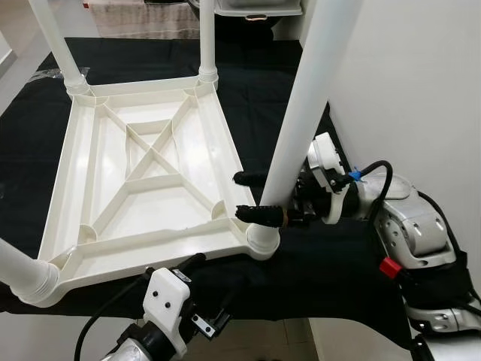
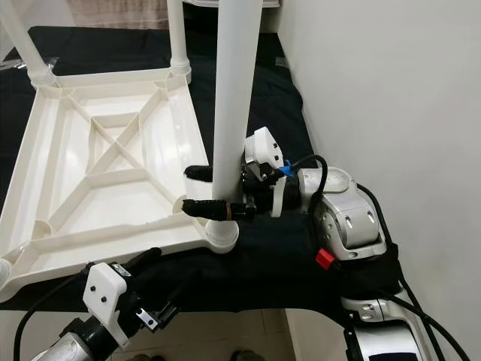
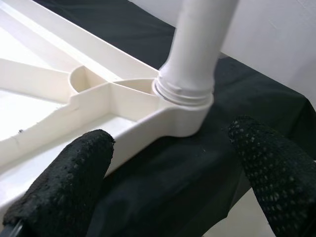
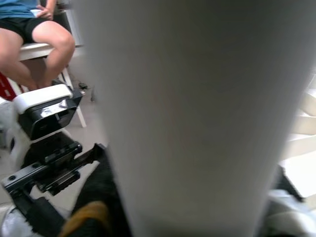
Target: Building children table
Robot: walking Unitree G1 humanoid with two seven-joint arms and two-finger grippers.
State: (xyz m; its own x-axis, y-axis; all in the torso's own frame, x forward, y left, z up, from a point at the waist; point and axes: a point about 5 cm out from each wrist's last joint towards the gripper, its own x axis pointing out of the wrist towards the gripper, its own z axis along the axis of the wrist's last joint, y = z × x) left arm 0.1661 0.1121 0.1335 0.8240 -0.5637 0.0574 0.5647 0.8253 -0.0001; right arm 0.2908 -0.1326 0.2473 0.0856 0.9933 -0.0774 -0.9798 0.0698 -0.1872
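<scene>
While the white table top [image 1: 143,169] lay upside down on a black cloth [image 1: 323,263], the right gripper [image 1: 252,197] was clamped around the near-right table leg [image 1: 301,120], one black finger on each side of the tube, just above the corner socket [image 1: 263,239] the leg stood in. That leg rose upright from the corner closest to the right gripper. In the right wrist view the leg [image 4: 197,113] blocked nearly everything ahead of the fingers.

Left gripper [image 1: 188,265] hovered off the table's near edge, fingers [image 3: 64,192] spread apart, holding nothing. Ahead of it sat the same socketed corner and leg base [image 3: 190,74], near but not touching. The table's rim ran between the two grippers.

Other legs: far-right leg [image 1: 207,37] and far-left leg [image 1: 56,41] both upright in their corners, beyond the right gripper across the ribbed underside. Near-left leg [image 1: 22,274] stuck out from its corner, off to the outer side of the left gripper, tilted in the head view.

A white wall [image 1: 421,83] stood close behind the right arm, leaving little room on that side. A pale rug [image 1: 143,19] lay past the far end of the cloth. In the right wrist view a seated person's legs [image 4: 44,44] showed beyond the left gripper's white housing [image 4: 42,106], blue shirt edge visible.

A red tab [image 1: 388,267] marked the right arm. No readable writing or brand could be made out.
</scene>
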